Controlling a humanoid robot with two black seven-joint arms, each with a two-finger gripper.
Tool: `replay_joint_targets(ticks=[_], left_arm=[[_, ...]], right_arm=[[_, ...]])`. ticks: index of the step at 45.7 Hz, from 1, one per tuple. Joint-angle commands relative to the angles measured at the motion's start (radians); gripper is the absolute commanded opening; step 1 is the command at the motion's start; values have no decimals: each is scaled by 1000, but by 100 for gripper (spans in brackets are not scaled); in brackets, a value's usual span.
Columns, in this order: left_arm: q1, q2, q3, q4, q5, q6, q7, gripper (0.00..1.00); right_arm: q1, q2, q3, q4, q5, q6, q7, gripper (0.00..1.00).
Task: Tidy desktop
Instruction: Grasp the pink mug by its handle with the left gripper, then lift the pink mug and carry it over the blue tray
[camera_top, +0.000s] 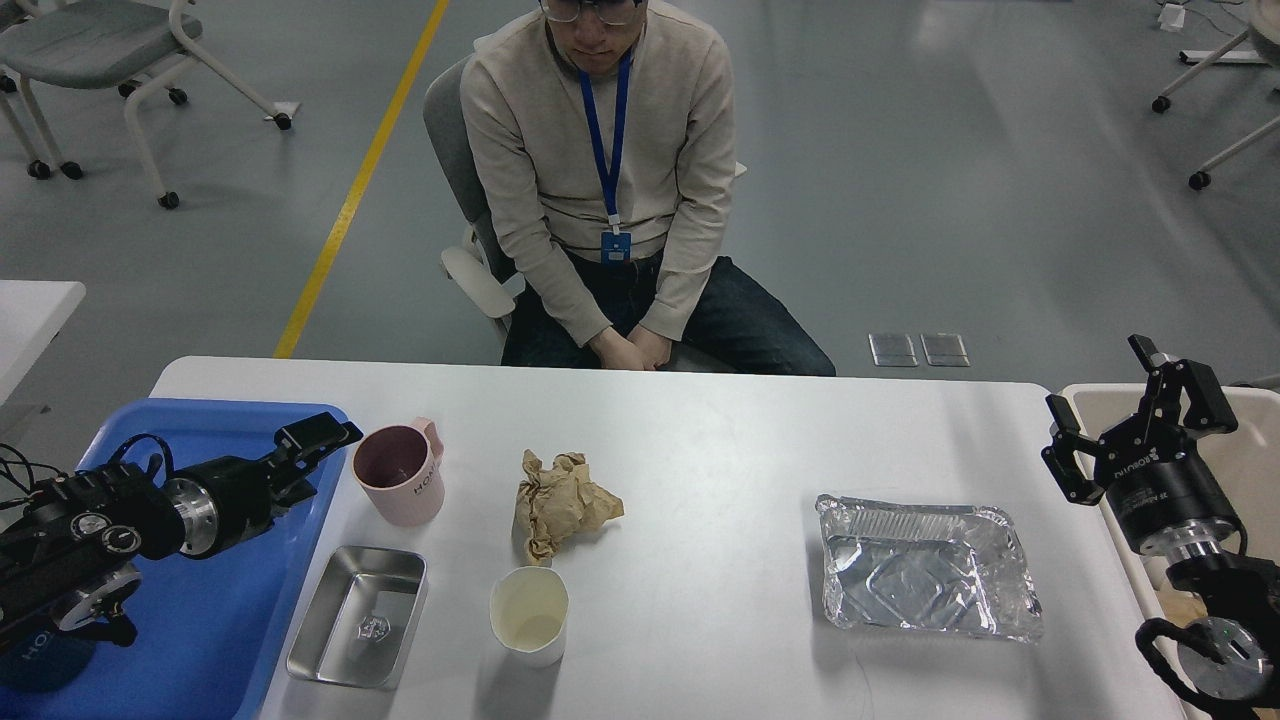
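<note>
On the desktop (700, 440), a mug (398, 474) stands near the left edge with a steel tray (358, 616) before it. Paper (560, 503) lies at the centre, a cup (529, 615) before it. A foil tray (925, 567) lies toward the right edge.

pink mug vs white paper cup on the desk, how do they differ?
The pink mug has a handle; the white paper cup has none. The mug is pink with a dark inside, the cup white with a cream inside. The mug stands farther back, beside the blue tray; the cup stands nearer, in front of the crumpled brown paper. Both are upright, open-topped, on the desktop.
</note>
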Motion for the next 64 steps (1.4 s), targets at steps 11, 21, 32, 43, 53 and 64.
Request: replay_joint_targets(ticks=[11,21,32,43,53,64], left_arm=[[0,-95,17,65,0,6,17,76],[2,-95,17,71,-1,4,35,69],[-6,-97,50,103,-17,3,85,54],[-12,-98,50,132,-18,7,72,36],[-11,-112,51,152,-15,30,-6,15],[-14,-126,53,168,-15,34,-84,0]], right_arm=[[-6,0,9,3,0,0,0,100],[-5,0,9,3,0,0,0,100],[-5,0,10,0,0,0,0,100],[-5,2,9,-2,0,0,0,100],[-3,3,9,-2,0,0,0,100],[0,3,9,-2,0,0,0,100]])
